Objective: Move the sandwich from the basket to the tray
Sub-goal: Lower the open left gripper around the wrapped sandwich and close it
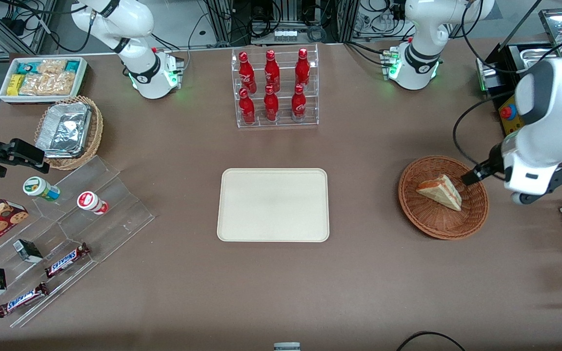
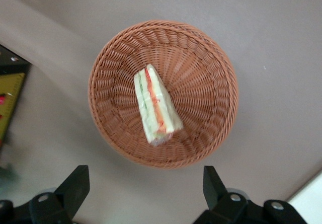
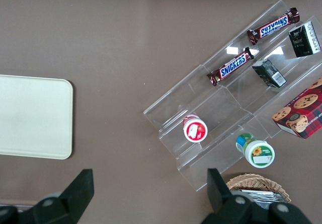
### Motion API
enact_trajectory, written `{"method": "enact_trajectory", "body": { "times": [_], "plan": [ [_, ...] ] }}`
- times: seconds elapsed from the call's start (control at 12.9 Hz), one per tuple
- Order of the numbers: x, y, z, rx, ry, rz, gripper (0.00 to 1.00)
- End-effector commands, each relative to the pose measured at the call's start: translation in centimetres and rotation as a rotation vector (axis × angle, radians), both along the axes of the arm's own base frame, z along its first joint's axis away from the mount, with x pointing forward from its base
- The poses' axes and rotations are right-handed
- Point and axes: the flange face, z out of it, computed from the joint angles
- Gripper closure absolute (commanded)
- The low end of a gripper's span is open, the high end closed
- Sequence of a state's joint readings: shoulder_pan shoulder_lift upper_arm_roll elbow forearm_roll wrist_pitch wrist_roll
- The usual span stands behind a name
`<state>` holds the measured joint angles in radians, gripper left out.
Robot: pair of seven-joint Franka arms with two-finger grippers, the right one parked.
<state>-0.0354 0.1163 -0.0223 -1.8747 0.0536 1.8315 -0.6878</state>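
Approach step: the gripper (image 2: 142, 196) hovers above the basket (image 2: 211, 78), fingers (image 2: 75, 186) spread wide. Next it needs to drop down and close on the sandwich (image 2: 156, 105); tray (image 1: 273, 204) sits empty.

We see our left arm at the right edge of the front view, bent down over the table; its gripper (image 2: 142, 196) hangs in the air, the two black fingers (image 2: 75, 186) spread wide apart
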Motion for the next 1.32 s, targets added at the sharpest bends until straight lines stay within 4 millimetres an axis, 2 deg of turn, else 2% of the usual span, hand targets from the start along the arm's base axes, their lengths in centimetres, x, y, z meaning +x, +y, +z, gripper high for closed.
{"method": "enact_trajectory", "body": {
  "times": [0.0,0.16,0.31,0.47,0.62,0.85,1.24],
  "plan": [
    [-2.0,0.2,-5.1,0.028,-0.065,0.178,0.00],
    [-3.6,0.1,-8.9,0.032,-0.108,0.298,0.00],
    [-4.5,0.2,-10.8,0.042,-0.111,0.378,0.00],
    [-5.4,0.3,-12.1,0.045,-0.106,0.409,0.00],
    [-5.9,2.2,-13.2,0.042,-0.145,0.494,0.00],
    [-6.2,3.4,-14.9,0.025,-0.203,0.534,0.00],
    [-6.1,2.7,-17.0,0.021,-0.224,0.611,0.00]
  ]
}}
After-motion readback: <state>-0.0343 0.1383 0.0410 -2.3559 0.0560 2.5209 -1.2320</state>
